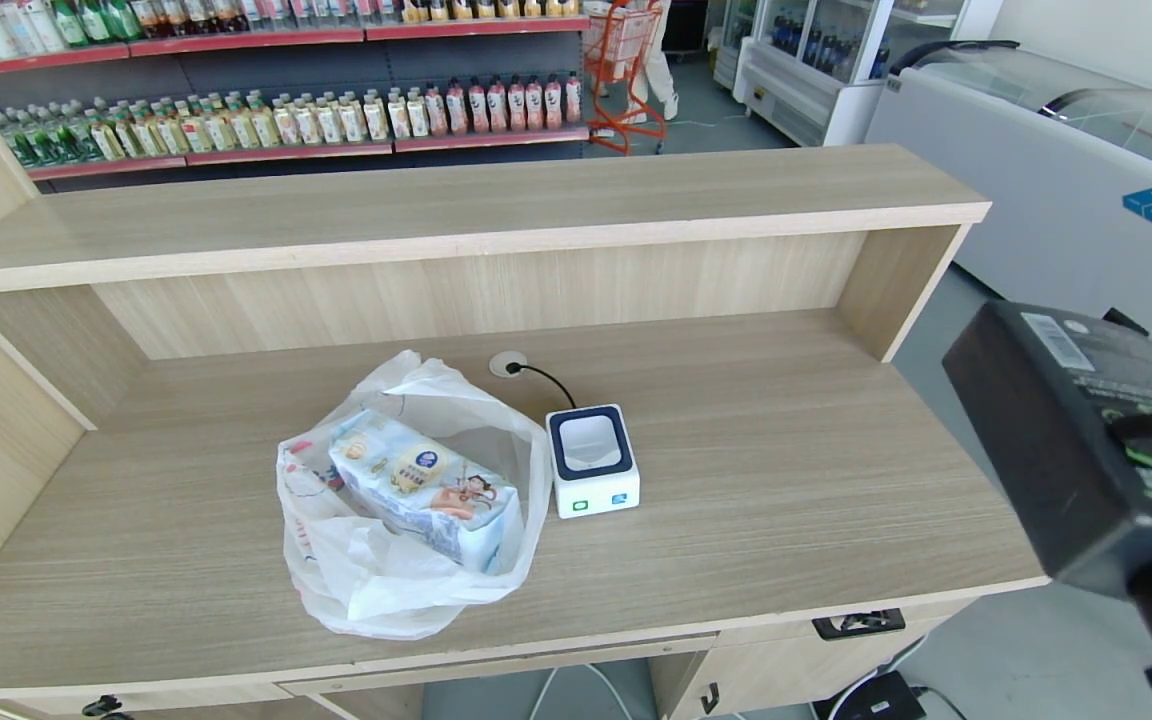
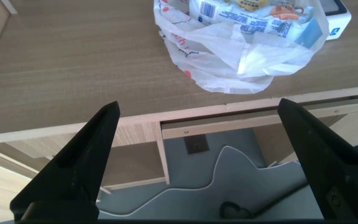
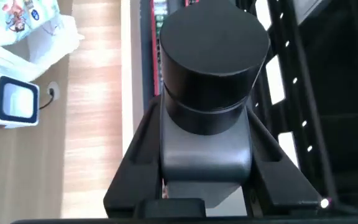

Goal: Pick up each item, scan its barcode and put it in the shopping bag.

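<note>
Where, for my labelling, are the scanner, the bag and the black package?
scanner [image 1: 591, 443], head view, glass window.
bag [image 1: 376, 592], head view, near front fold.
black package [image 1: 1036, 450], head view, dark side face.

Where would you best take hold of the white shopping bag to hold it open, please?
Pinch the raised far rim of the shopping bag from above with the open left gripper: it stands up loose and thin there, while the pack inside weighs down the lower layer.
</note>
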